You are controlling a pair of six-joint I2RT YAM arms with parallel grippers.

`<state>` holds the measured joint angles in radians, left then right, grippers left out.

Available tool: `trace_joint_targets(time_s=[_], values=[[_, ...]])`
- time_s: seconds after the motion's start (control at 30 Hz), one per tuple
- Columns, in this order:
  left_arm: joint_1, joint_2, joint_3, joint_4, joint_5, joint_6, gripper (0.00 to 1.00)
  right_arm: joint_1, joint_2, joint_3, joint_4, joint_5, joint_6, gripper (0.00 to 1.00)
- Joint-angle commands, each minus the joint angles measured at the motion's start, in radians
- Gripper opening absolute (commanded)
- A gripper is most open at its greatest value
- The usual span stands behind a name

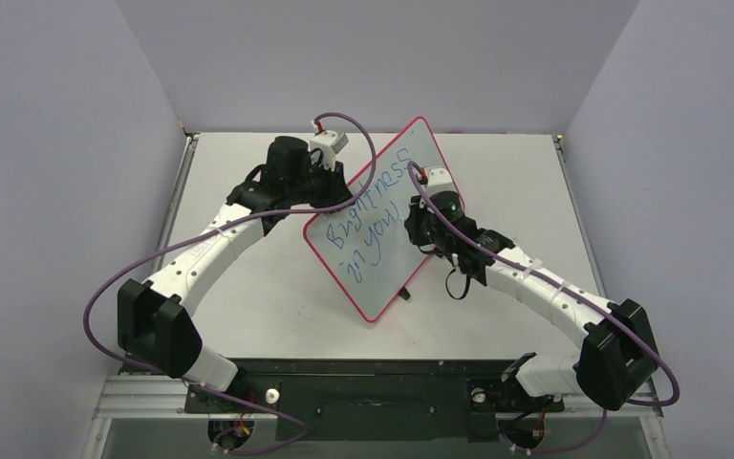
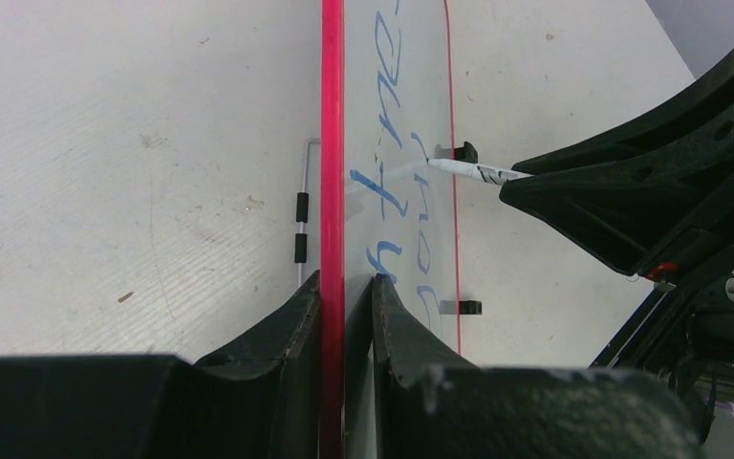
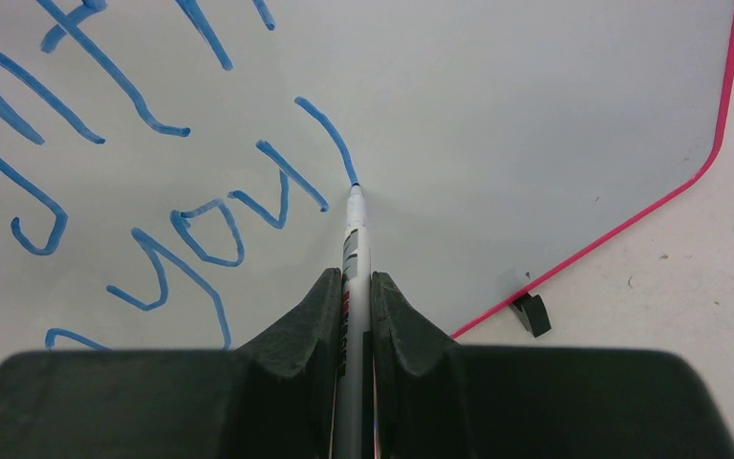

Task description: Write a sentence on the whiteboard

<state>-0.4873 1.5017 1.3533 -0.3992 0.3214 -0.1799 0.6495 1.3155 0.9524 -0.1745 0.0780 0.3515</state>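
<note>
The whiteboard [image 1: 382,215] sits in the middle of the top view, slanting from upper right to lower left over the pale counter [image 1: 248,287], with its written face turned toward the right arm.

The left end effector [image 1: 330,180] grips the board at its upper-left edge. In the left wrist view the two dark fingers [image 2: 301,316] are pinched on the red-pink rim at the bottom centre of the frame. The board [image 2: 425,239] runs edge-on up the picture from there. A thin grey wire [image 2: 301,210] with two black sleeves lies just beside the rim on the board's back side.

The right end effector [image 3: 356,287] is closed around a white marker [image 3: 354,239], which points up the frame with its tip touching the board's face [image 3: 535,96]. The same marker [image 2: 473,172] shows in the left wrist view, coming in from the right.

The sentence [image 3: 201,229] is in blue: "Brightness" on one line and "in you" below it. A fresh slanted stroke ends right at the marker tip. A small black clip [image 3: 532,314] sits on the rim at the lower right, next to the rounded corner.
</note>
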Motion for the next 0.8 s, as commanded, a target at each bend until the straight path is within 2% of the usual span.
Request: trace_joint_targets(time_s=[0.0, 0.77], values=[[0.003, -0.035, 0.007, 0.03, -0.081, 0.111, 0.0, 0.007, 0.006, 0.058, 0.015, -0.024, 0.0, 0.0], [-0.002, -0.044, 0.005, 0.03, -0.086, 0.112, 0.0, -0.007, 0.081, 0.18, 0.0, 0.011, -0.017, 0.0]])
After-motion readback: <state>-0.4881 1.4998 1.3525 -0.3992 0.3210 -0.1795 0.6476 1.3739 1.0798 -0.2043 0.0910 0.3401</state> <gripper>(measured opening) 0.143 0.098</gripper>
